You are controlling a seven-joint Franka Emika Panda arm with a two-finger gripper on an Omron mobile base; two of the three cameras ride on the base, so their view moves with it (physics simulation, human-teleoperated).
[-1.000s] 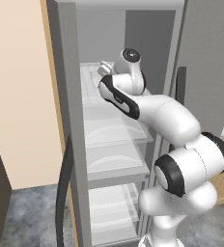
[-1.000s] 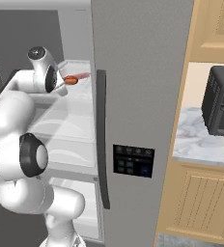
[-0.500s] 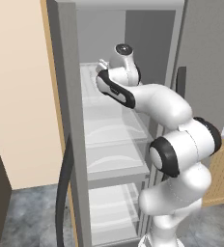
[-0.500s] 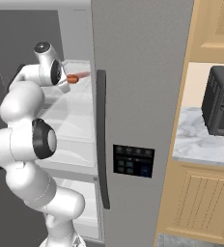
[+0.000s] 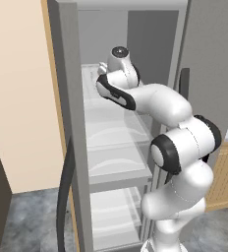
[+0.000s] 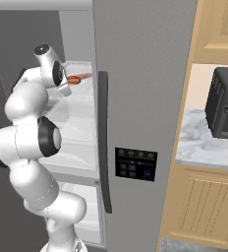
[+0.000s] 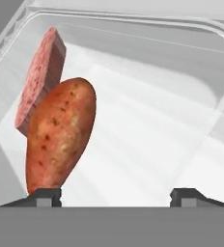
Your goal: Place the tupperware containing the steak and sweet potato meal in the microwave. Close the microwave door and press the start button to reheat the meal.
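The tupperware (image 7: pixel 133 19) is a translucent whitish tray lying on an upper fridge shelf. The flat pinkish-red steak (image 7: pixel 41 72) leans in its left part, and the orange sweet potato (image 7: pixel 61 135) rests against it, nearer the hand. My gripper (image 7: pixel 119 195) is open at the tray's near side, its left fingertip just below the sweet potato and nothing between the tips. From the right base view the sweet potato (image 6: pixel 74 79) and the tupperware (image 6: pixel 84 87) show just past my hand (image 6: pixel 62 81) on the shelf. In the left base view the wrist (image 5: pixel 120 61) covers the tray.
The arm reaches between the open left fridge door (image 5: pixel 69 123) and the shut right door (image 6: pixel 145 74) with its dark handle (image 6: pixel 103 142). Lower shelves (image 5: pixel 116 133) sit beneath the arm. A black boxy appliance (image 6: pixel 225 103) stands on the marble counter (image 6: pixel 202 145) to the right.
The arm has stretched further into the fridge, bringing the hand along the upper shelf up to the tray. The tray and its food have shifted slightly.
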